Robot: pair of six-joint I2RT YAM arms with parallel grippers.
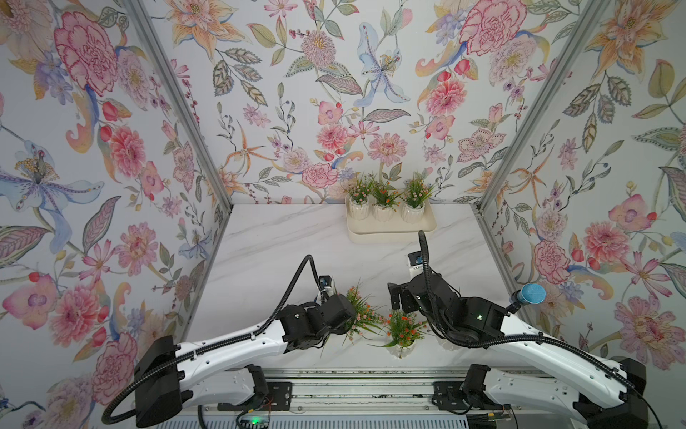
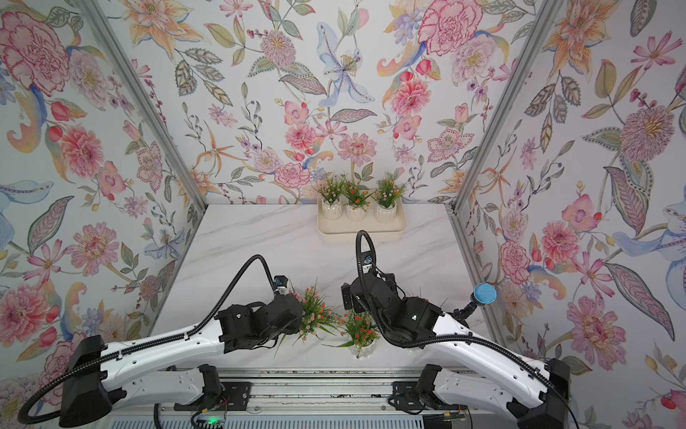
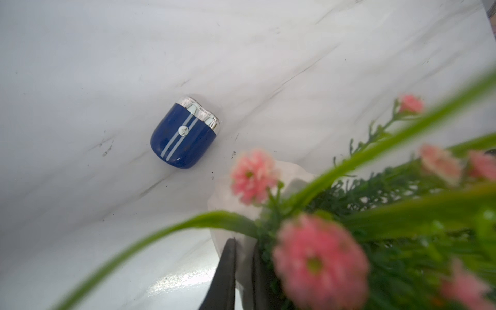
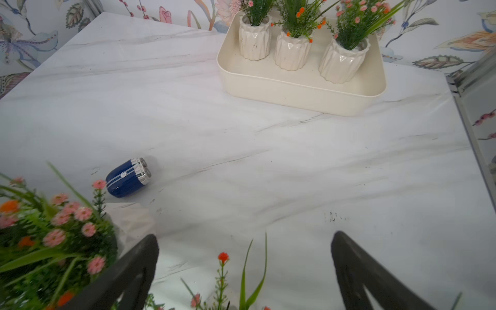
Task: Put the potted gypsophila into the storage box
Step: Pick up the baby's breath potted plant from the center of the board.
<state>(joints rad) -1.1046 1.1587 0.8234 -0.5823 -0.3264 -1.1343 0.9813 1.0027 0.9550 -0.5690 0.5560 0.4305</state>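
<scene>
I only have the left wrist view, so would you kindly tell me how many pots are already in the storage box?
Observer: The three pots stand in a row along the far side of the storage box.
Operator: Thank you; is the right gripper holding anything?
Observer: No, the right gripper is open and empty, close beside an orange-flowered pot.
Operator: Is that pot in the box too?
Observer: No, it stands upright on the table near the front edge, close to the pink-flowered pot in your left gripper.
</scene>
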